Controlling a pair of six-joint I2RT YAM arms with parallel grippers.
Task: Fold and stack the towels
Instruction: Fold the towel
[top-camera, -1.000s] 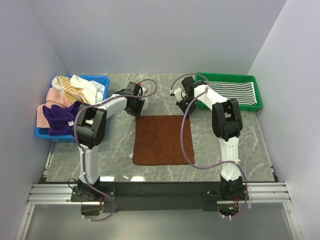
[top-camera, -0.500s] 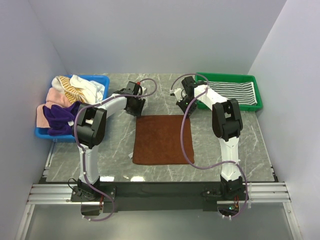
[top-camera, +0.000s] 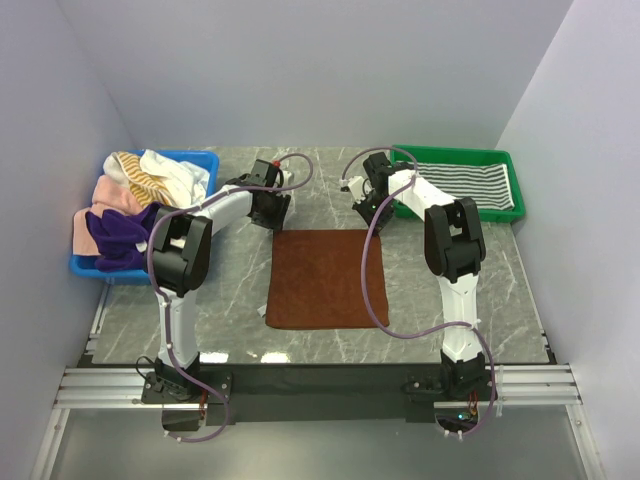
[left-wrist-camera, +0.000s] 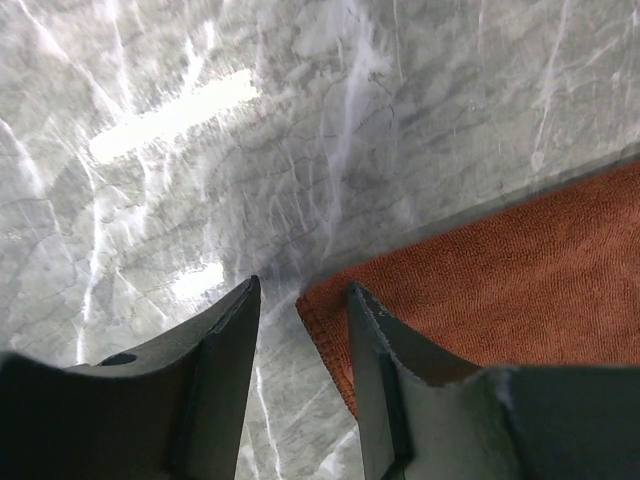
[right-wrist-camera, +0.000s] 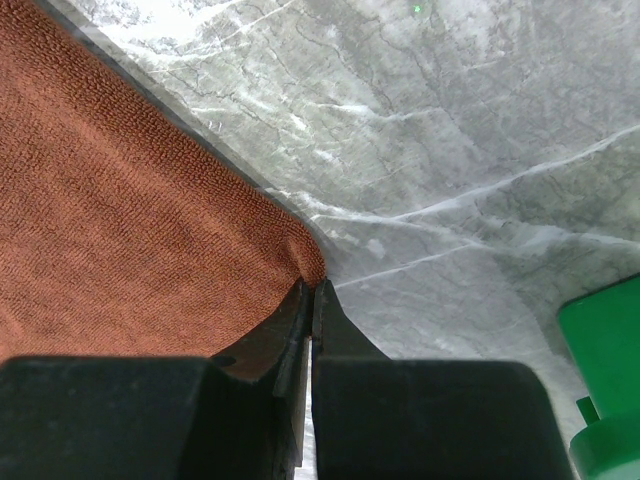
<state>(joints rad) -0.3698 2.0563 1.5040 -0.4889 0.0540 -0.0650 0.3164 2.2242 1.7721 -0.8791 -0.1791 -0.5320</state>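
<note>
The right wrist view's edges cut off the green tray (right-wrist-camera: 605, 380) and brown towel (right-wrist-camera: 120, 220).

Viewing the whole table (top-camera: 480, 280) from above and behind. Looking closely down from each wrist at one far brown towel (top-camera: 320, 280) corner, shared overhead.

Grey marble table (top-camera: 500, 290), pale walls (top-camera: 300, 70)

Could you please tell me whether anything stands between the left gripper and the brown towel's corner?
Nothing visible does. The left gripper, jaws open, stands right at the far-left corner of the brown towel, over bare marble table. The right gripper pinches the far-right corner.
</note>
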